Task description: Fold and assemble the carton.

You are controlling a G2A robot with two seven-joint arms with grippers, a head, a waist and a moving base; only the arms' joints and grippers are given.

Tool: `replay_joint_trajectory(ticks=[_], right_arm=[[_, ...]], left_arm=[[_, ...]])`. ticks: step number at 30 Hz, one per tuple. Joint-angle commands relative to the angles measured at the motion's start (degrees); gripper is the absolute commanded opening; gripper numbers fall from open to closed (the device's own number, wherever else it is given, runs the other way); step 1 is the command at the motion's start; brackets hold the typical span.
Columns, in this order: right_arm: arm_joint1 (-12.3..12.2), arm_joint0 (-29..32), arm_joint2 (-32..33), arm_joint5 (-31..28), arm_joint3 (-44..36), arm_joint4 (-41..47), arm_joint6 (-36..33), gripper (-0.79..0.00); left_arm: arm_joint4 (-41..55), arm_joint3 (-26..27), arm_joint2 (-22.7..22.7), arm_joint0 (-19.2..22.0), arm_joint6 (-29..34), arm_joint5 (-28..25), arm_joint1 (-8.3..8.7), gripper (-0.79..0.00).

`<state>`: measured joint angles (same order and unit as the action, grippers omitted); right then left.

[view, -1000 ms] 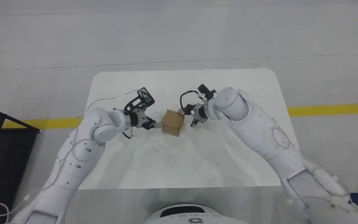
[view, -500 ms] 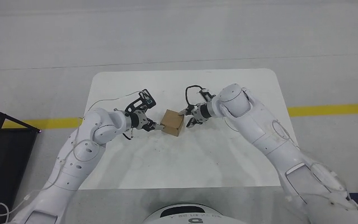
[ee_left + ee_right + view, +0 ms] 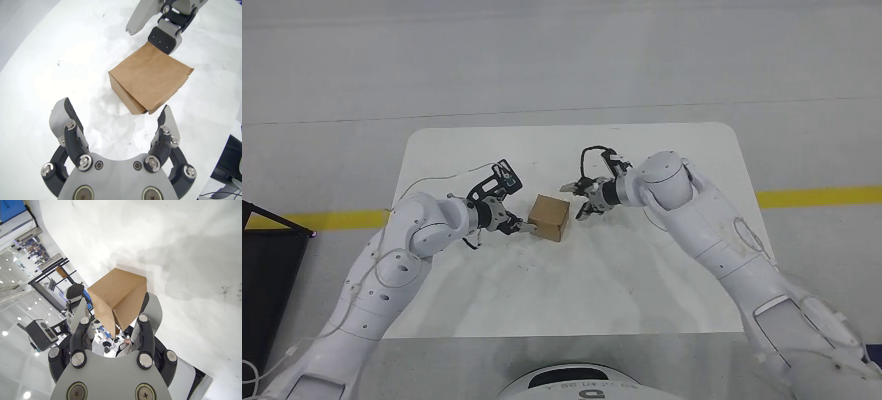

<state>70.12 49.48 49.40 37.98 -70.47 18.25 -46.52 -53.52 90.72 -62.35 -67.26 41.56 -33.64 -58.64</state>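
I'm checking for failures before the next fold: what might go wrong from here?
1. The left gripper and right gripper are both open, so the carton lies loose on the table. A one-sided push may slide or turn it.
2. The seam at the corner near the left gripper gapes, so that flap may spring out.

i see the carton [image 3: 549, 217], a small plain brown box, folded up, sitting flat mid-counter [image 3: 642, 285], one end seam gaping slightly.
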Motion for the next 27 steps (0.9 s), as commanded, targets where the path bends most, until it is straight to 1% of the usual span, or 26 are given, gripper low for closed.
replay_joint_trajectory(ticks=[1, 10, 16, 23, 27], right_arm=[[-0.29, 0.68, 0.29, -0.02, -1.15, -0.56, -0.21, -0.256], [-0.42, 0.58, -1.17, -0.2, -2.87, -3.14, -1.19, -0.256], [-0.6, 0.77, -1.36, -0.37, -3.94, -4.28, -1.24, -0.256], [-1.2, 1.11, -2.49, -0.18, -7.22, -9.44, -1.41, -0.225], [-1.63, 1.41, -3.12, -0.04, -9.1, -12.52, -2.05, -0.212]], left_arm=[[-0.25, -0.18, 0.23, 0.18, -0.1, 0.1, -0.04, 0.0], [-0.73, -0.91, 1.15, 1.21, -1.91, 1.76, -0.37, 0.0], [-0.98, -1.61, 1.72, 1.66, -2.02, 2.41, -0.53, 0.0], [-0.44, -2.29, 2.0, 1.99, -1.52, 2.98, -0.64, 0.0], [0.12, -2.55, 1.85, 2.19, -1.43, 4.26, -0.71, 0.0]])
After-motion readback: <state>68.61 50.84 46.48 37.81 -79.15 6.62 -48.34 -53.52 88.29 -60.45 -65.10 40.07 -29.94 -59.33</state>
